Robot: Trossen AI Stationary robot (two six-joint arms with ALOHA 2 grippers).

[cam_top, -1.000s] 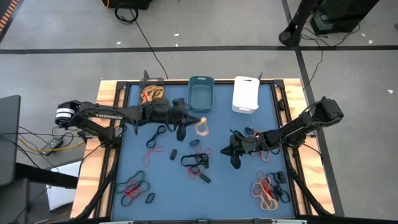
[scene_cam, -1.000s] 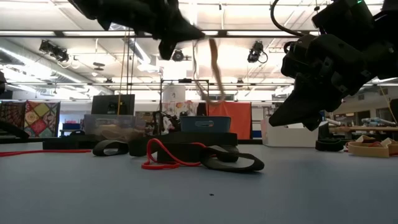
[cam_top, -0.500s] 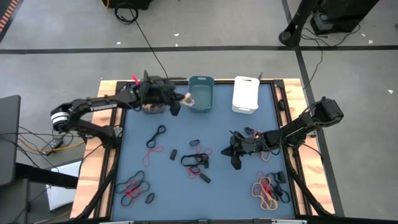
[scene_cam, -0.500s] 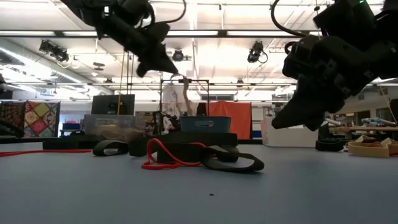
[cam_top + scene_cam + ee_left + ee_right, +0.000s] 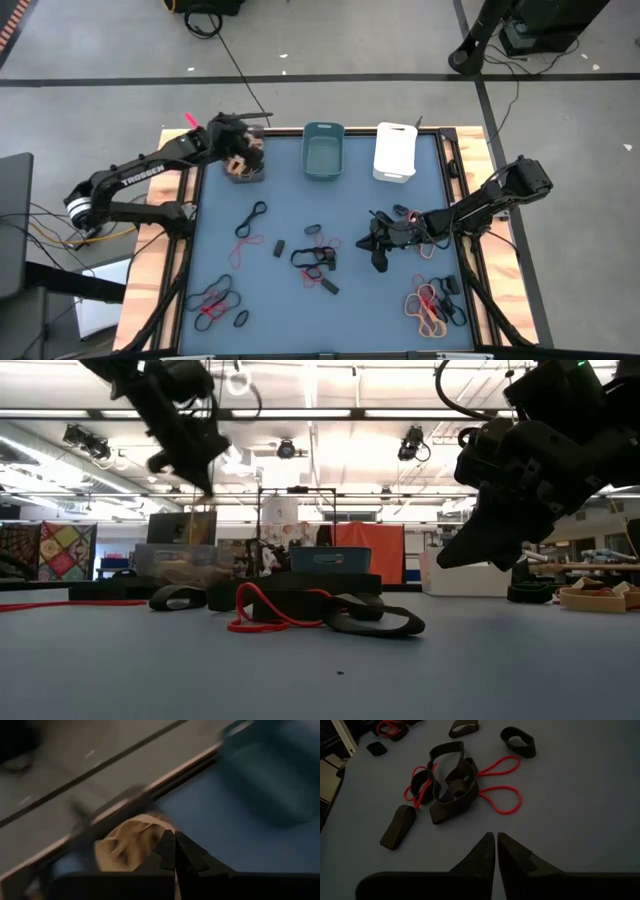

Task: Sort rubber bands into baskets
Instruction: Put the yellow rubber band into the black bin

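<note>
Right gripper, fingers pressed together and empty, hovers at three o'clock of the black-and-red rubber bands mid-table. Left gripper (clenched) sits over the dark grey basket at eleven o'clock, tan bands beneath.

Both arms are dark, nearly black, built from boxy jointed segments. The left arm carries white lettering along its forearm link and a white-striped round joint housing near the wooden table edge. A pink tag sticks out beside its wrist. The right arm shows a bulky dark shoulder block. Each wrist view shows two tapered black fingers ending in points.
</note>
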